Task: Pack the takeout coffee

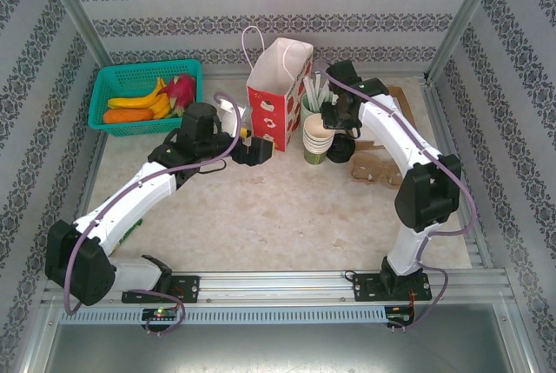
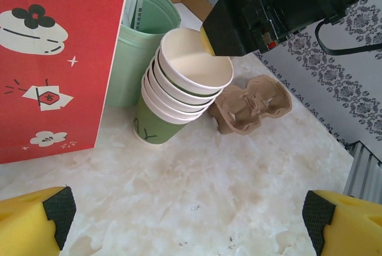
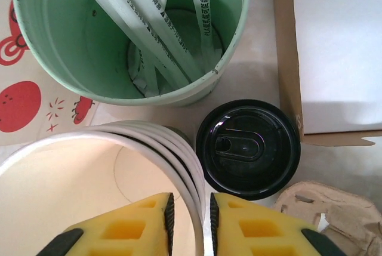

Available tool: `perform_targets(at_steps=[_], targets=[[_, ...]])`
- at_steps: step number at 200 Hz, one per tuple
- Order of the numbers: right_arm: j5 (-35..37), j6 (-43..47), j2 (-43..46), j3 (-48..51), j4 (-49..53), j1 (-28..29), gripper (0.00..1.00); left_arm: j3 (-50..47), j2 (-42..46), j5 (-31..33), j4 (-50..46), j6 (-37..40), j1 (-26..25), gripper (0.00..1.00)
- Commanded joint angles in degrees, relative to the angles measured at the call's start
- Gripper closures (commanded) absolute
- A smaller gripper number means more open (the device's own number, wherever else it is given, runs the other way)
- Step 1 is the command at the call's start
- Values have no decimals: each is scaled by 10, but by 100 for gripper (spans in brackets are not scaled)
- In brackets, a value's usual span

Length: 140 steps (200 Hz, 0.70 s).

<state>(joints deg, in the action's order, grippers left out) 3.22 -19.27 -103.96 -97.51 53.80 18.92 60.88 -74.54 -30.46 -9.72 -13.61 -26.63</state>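
Top cam: fixed, high behind my arm bases, angled down and forward, wide on the whole worktop (image 1: 261, 216). Left wrist cam: low and close, faces across the surface at the red paper bag (image 2: 54, 59) and stack of paper cups (image 2: 179, 89), with my left gripper (image 2: 188, 208) at the bottom edge. Right wrist cam: straight down, very near, over that stack, the mint straw cup (image 3: 59, 47) and black cup lids. All three share the stack and the straw cup.
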Motion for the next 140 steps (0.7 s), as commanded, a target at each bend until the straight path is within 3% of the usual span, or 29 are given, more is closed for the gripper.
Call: perform_targets(at_steps=[1, 68, 140], targets=[[10, 12, -10, -20, 21, 3, 81, -1, 0, -6, -7, 14, -5, 1], [-8, 22, 16, -13, 5, 4, 100, -6, 2, 34, -5, 9, -5, 1], [-56, 35, 36, -11, -24, -5, 100, -1, 0, 65, -13, -12, -5, 1]])
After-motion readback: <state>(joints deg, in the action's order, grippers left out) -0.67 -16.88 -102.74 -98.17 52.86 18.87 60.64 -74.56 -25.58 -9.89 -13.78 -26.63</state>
